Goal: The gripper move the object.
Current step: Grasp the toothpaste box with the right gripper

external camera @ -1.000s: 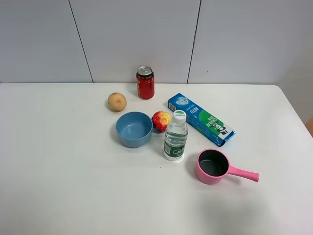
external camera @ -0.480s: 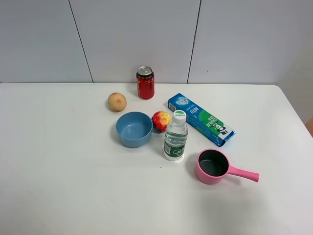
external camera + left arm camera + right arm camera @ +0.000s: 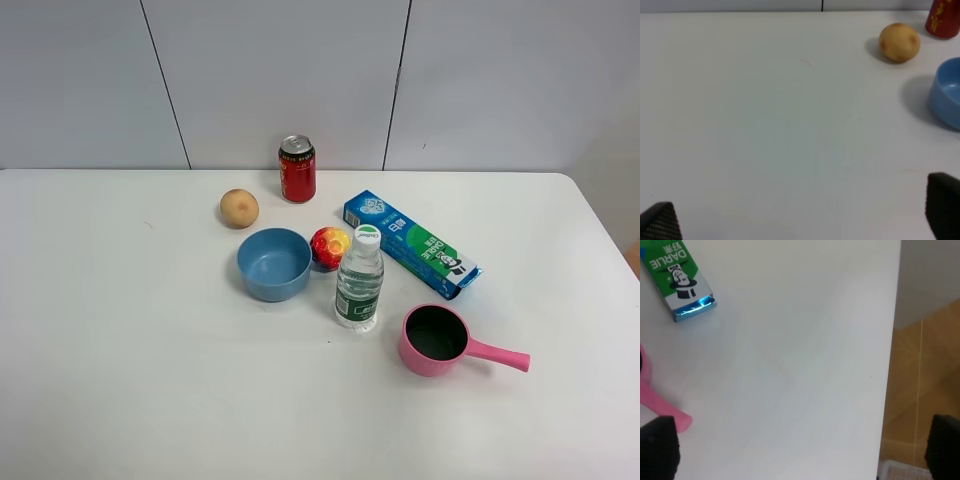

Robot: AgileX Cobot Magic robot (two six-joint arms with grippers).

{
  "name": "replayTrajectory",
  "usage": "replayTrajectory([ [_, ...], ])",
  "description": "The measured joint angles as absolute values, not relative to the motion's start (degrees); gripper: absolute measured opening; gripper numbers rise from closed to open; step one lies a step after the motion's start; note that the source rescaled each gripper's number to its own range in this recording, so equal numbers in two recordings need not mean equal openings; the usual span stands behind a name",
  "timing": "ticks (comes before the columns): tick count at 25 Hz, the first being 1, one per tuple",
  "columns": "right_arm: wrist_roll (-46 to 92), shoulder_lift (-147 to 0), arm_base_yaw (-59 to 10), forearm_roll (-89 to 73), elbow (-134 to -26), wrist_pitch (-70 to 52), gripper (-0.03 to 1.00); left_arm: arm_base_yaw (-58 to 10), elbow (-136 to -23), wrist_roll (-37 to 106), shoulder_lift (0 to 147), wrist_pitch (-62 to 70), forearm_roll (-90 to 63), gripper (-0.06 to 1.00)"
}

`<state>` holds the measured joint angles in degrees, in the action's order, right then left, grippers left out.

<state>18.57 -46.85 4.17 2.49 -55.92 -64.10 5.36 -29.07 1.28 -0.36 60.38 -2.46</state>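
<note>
– White table (image 3: 120, 380), smooth and matte, against a pale panelled wall (image 3: 270, 80) with dark seams. What is at the left?

– Left gripper (image 3: 801, 215), seen only in its own wrist view. Two black fingers (image 3: 660, 224) sit far apart, one with a fine woven texture. They are spread wide with only bare tabletop between them.

– And the items, in order?

– First a round tan fruit (image 3: 239, 208) with dull skin. Then a shallow blue bowl (image 3: 274, 264) with thick plastic-looking walls. Behind these is an upright red metal can (image 3: 297, 169) with a silver top. A glossy red-and-yellow ball (image 3: 330, 248) sits just beside the bowl's right rim. A clear ribbed bottle (image 3: 359, 279) with a green label and pale cap stands upright in front of the ball.

– Task item?

– The toothpaste box (image 3: 410, 243), a long flat cardboard rectangle in blue and green, lies flat and diagonal right of the bottle. Its far end points toward the can. Its near end, with a shiny blue flap, is near but apart from a pink saucepan (image 3: 436, 340). The pan has a dark interior and its straight handle points right.

– Right side?

– Right gripper (image 3: 801, 447): dark fingertips splayed wide, grasping nothing, over bare table near the edge. Wood-toned floor (image 3: 920, 390) lies beyond. The box is well apart from both grippers.
</note>
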Motion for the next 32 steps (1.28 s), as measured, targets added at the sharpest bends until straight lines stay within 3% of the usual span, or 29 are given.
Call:
replayTrajectory([
  [11, 33.60, -76.60, 4.17, -6.92, -65.44, -56.88, 1.00, 5.36, -29.07, 1.28, -0.36, 60.38, -2.46, 1.00],
  [21, 39.75, -89.23, 3.83, -13.51, -70.30, -51.71, 1.00, 5.36, -29.07, 1.28, -0.36, 60.38, -2.46, 1.00],
  [32, 31.82, -95.11, -12.83, -3.17, -70.55, -44.36, 1.00, 5.36, -29.07, 1.28, -0.36, 60.38, -2.46, 1.00],
])
